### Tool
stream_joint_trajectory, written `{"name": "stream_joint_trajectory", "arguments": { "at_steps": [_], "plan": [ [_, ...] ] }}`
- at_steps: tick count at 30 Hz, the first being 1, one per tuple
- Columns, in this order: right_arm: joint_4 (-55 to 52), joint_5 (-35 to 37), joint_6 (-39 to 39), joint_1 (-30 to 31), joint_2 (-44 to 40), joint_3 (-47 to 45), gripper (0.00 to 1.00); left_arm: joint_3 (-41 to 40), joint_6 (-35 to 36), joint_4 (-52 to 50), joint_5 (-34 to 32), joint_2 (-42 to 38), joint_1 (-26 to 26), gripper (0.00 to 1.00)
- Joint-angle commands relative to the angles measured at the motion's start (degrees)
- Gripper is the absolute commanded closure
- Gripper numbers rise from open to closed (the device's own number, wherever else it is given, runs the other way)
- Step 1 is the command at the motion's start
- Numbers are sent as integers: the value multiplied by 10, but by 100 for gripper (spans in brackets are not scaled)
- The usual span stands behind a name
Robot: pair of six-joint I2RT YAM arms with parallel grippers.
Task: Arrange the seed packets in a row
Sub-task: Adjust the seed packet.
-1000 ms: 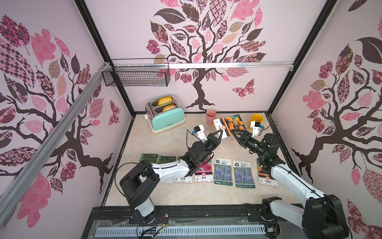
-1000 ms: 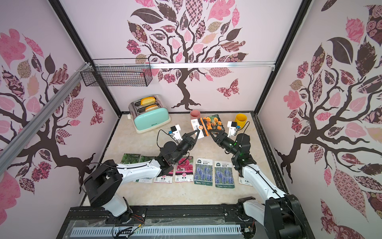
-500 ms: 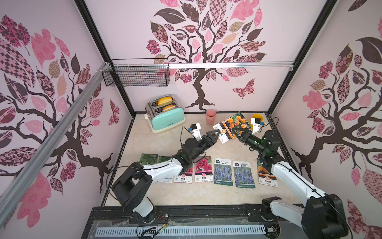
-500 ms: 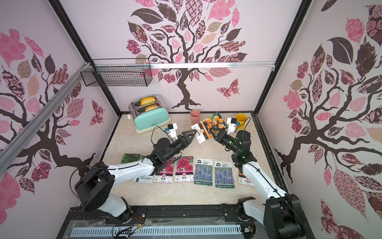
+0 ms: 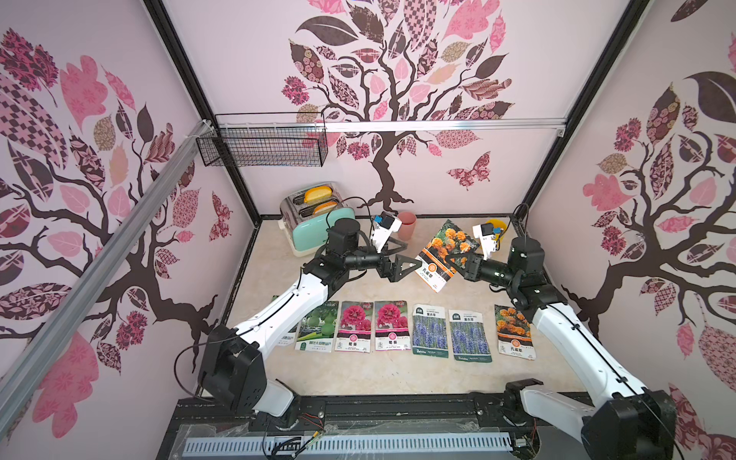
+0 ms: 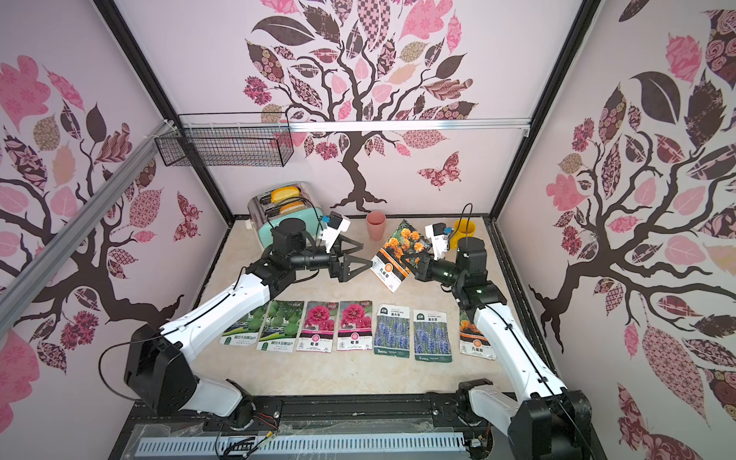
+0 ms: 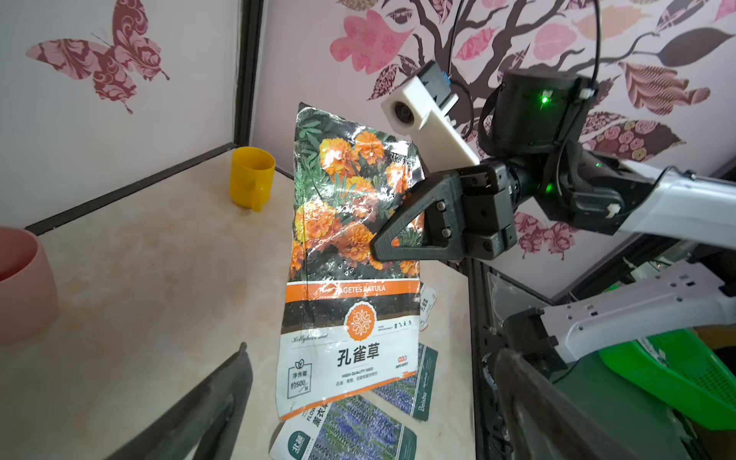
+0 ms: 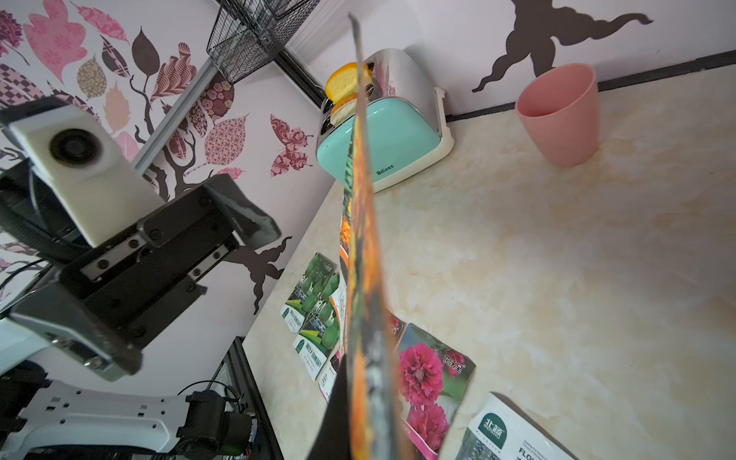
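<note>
1. Right jaws are pressed together on the picture half of the held marigold packet (image 5: 442, 255). It hangs tilted in the air, label end lowest, behind the lying marigold packet (image 5: 514, 332) on the back-wall side.
2. Left jaws are spread wide and empty. Their tips are just beside the held packet's label end, not touching it.
3. The row on the table runs away from the lying marigold packet: two lavender packets (image 5: 428, 330), two pink-flower packets (image 5: 354, 326), two gourd packets (image 5: 318, 326). Except on the lavender pair, all label strips face the front. The last gourd packet is partly under the left arm (image 5: 294, 302).
4. Step in hand, as judged: lay the held packet just beside the lying marigold packet, on the side away from the lavender pair.
5. To do it well: turn it flat, strip to the front, edges parallel, no overlap. Release only once it is down, since the glossy film likely slides.
6. In the way: the right arm (image 5: 565, 334) crosses that side of the lying marigold packet, and the side wall is near.
7. The toaster (image 5: 314, 223), pink cup (image 5: 407, 225) and yellow cup (image 7: 253, 177) stand well behind the lying marigold packet.
</note>
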Motion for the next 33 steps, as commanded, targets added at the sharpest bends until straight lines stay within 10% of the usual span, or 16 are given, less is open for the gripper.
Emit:
{"name": "stream_joint_trajectory", "arguments": {
  "at_steps": [1, 11, 15, 18, 22, 26, 28, 33],
  "plan": [
    [-15, -34, -18, 5, -17, 20, 100, 10, 59, -15, 42, 46, 3, 4],
    [-27, -34, -20, 40, -12, 21, 100, 11, -32, 129, 68, 107, 3, 15],
    [-33, -21, -26, 43, -5, 21, 100, 17, -70, 148, 111, 111, 2, 48],
    [-27, -17, -24, 44, 0, 19, 100, 10, -113, 183, 152, 120, -4, 98],
    [-56, 17, -39, 45, 11, 31, 100, -19, -139, 206, 144, 114, -8, 100],
    [-109, 141, -53, 45, 5, 34, 55, -90, -219, 285, 37, 88, -8, 100],
    [-149, 235, -51, 44, -1, 30, 1, -126, -255, 292, -51, 65, -8, 100],
    [-230, 427, -17, 32, -39, -19, 0, -225, -301, 323, -210, -23, -34, 100]
  ]
}}
